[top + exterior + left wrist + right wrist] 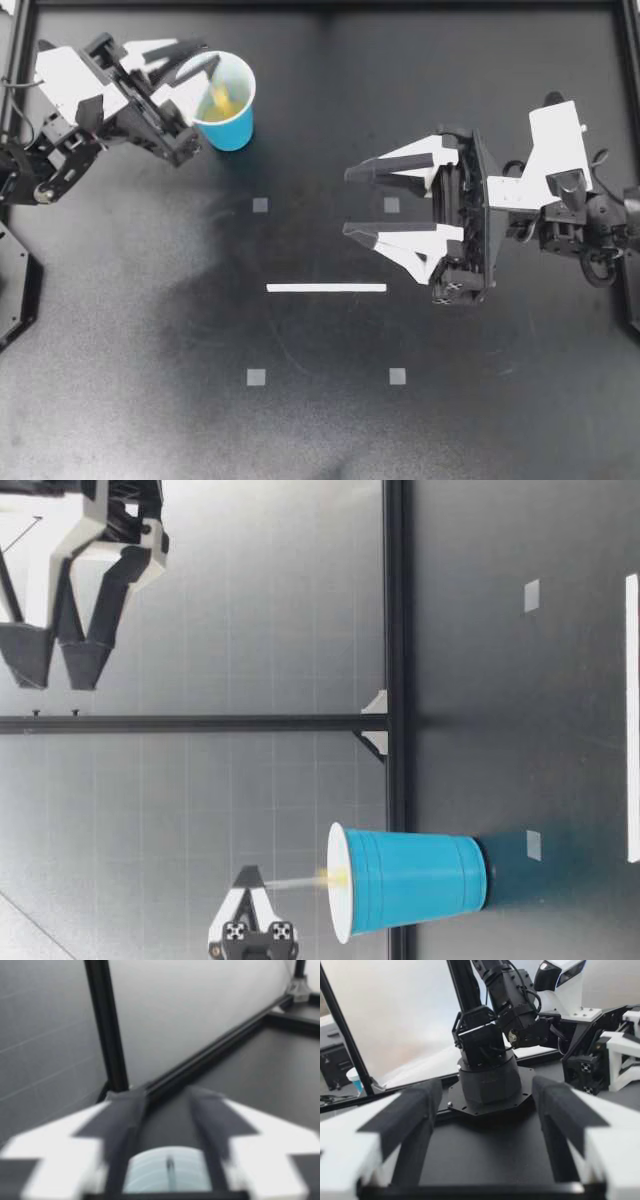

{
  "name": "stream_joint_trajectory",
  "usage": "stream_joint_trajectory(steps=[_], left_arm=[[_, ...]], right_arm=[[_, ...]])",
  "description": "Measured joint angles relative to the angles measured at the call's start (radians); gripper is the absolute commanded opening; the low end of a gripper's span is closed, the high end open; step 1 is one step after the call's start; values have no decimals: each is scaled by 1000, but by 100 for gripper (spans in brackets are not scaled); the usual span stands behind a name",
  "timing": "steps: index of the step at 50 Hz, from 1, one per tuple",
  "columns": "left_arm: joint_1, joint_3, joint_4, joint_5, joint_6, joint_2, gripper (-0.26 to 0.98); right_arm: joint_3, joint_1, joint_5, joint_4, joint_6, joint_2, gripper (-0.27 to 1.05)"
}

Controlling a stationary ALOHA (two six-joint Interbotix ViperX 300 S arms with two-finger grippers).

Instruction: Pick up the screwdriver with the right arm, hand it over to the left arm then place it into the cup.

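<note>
Black worktop (320,430), white tape strip (326,288) near its middle. Blue cup (236,130): upright, far-left corner. Screwdriver (217,95): a yellow blur at the cup's mouth, lower end hidden inside, thin shaft reaching up toward my left jaws, which hang above it, parted. My right jaws: wide open, holding nothing, well apart from the cup.

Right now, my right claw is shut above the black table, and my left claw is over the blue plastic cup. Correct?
No: the top view shows the right claw open. It is above the black table, and the left claw is over the blue plastic cup.
</note>
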Motion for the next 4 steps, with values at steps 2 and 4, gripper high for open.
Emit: stream_joint_trajectory(steps=[2, 4], left_arm=[[0, 0, 0, 2, 0, -2, 63], [0, -2, -2, 5, -2, 0, 63]], right_arm=[[2, 0, -2, 0, 0, 0, 72], [2, 0, 0, 0, 0, 2, 72]])
